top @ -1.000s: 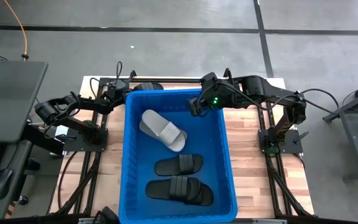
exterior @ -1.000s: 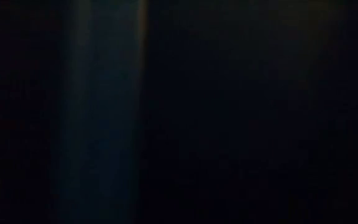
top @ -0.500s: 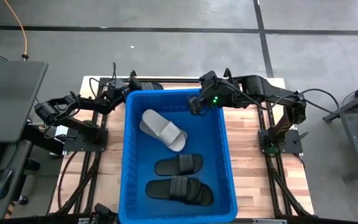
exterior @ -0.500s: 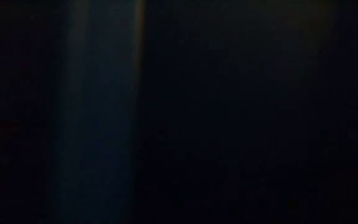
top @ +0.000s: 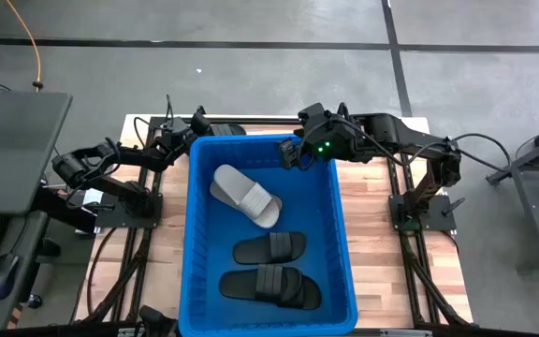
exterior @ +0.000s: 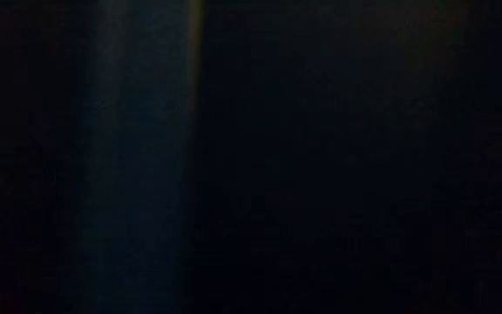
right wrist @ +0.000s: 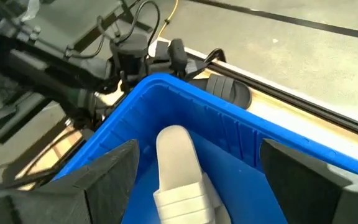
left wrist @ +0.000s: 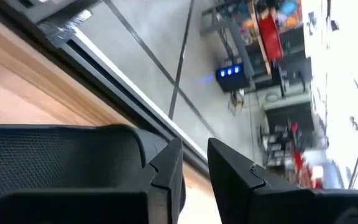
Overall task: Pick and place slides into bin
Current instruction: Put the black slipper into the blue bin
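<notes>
Worktop's [top: 372, 234] upper left: hovering left tool [top: 196, 124], barely parted, beside black slide [top: 223, 130] behind bin [top: 191, 234], likely needing wider opening before gripping; right tool [top: 290, 154] gaping empty over bin.

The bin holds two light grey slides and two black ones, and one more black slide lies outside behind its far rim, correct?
Not quite. The high view shows two light grey slides in the bin. Three black slides lie inside, not two, and another black slide outside.

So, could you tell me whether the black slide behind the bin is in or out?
Out. The black slide lies on the table beyond the bin's far wall, beside the left gripper.
</notes>
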`<action>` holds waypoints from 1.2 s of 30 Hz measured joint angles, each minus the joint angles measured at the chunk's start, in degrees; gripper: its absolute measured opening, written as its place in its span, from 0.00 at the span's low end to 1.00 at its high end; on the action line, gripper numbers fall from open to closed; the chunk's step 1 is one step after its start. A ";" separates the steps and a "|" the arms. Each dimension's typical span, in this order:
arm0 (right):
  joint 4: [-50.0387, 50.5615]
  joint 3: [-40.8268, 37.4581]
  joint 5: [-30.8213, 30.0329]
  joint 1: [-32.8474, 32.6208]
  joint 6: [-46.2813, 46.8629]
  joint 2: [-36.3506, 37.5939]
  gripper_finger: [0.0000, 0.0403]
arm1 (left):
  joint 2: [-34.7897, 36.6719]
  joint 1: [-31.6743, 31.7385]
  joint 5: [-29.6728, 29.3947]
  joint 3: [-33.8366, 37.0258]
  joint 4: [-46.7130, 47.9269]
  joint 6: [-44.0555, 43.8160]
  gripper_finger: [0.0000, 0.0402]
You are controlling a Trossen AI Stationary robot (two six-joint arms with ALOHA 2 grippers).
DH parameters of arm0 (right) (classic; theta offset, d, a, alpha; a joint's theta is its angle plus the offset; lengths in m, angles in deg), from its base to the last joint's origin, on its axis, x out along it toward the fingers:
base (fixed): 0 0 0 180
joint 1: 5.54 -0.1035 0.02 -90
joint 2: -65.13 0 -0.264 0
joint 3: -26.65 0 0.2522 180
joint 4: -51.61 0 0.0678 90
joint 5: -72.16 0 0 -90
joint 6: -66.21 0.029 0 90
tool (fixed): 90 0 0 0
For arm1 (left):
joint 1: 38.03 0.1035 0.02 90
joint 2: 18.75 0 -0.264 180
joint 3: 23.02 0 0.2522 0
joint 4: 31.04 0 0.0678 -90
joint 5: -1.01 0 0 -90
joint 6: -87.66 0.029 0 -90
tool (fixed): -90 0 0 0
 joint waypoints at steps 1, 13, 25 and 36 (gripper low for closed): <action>0.02 0.00 -0.74 -0.02 0.59 0.00 0.80 | 0.02 0.00 0.99 0.02 0.02 1.56 0.17; 3.03 0.00 -0.33 0.25 -1.24 0.02 0.80 | -0.55 4.78 13.28 0.02 2.61 7.76 0.20; 3.15 0.00 -0.66 0.53 -3.25 0.02 0.80 | -1.52 7.70 16.10 -3.28 6.34 7.26 0.61; 2.10 0.00 -1.05 1.15 -3.14 0.02 0.80 | -7.89 4.09 13.35 -6.08 6.41 2.73 0.93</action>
